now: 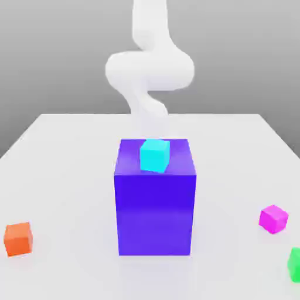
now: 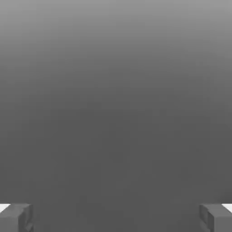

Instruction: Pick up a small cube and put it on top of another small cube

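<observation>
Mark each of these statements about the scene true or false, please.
1. The cyan cube sits on top of the blue-violet block. True.
2. The magenta cube is stacked on the green cube. False: the magenta cube rests on the table, apart from the green cube.
3. The gripper is shut. False: it is open, its fingers wide apart.
4. The orange cube is on the exterior view's left. True.

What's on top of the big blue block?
A small cyan cube sits on the big blue block. The bit of top right under that cube is covered, so I can't see it.
</observation>
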You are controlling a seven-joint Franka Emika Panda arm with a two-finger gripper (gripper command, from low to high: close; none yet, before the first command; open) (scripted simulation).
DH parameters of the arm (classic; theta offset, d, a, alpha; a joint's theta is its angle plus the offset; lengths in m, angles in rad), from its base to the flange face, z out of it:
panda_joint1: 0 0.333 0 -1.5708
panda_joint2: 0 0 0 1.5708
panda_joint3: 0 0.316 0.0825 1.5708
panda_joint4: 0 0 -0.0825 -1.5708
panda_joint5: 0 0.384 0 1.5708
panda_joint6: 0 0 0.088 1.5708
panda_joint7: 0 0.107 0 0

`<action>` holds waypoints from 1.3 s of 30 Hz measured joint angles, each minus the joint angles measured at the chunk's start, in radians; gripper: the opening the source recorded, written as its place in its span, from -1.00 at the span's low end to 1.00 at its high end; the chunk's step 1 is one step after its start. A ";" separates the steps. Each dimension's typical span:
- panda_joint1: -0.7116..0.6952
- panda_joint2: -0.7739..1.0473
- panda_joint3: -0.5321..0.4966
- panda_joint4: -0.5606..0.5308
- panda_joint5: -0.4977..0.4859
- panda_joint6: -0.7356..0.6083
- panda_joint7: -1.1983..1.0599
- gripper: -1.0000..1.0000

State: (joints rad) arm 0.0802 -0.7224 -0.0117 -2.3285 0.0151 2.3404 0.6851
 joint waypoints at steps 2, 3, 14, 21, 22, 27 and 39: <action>0.066 0.066 -0.008 -0.024 0.013 0.034 -0.097 0.00; 0.097 0.097 -0.011 -0.036 0.020 0.050 -0.145 0.00; 0.393 0.438 0.006 -0.159 0.093 0.225 -0.651 0.00; 0.530 0.652 0.081 -0.239 0.091 0.339 -0.939 0.00; 0.549 0.683 0.090 -0.250 0.081 0.355 -0.973 0.00; 0.631 0.834 0.121 -0.308 -0.025 0.438 -1.103 0.00; 0.693 1.073 0.065 -0.282 -0.119 0.617 -1.085 -1.00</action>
State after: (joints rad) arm 0.7728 0.3509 0.0530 -2.6100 -0.1038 2.9579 -0.4003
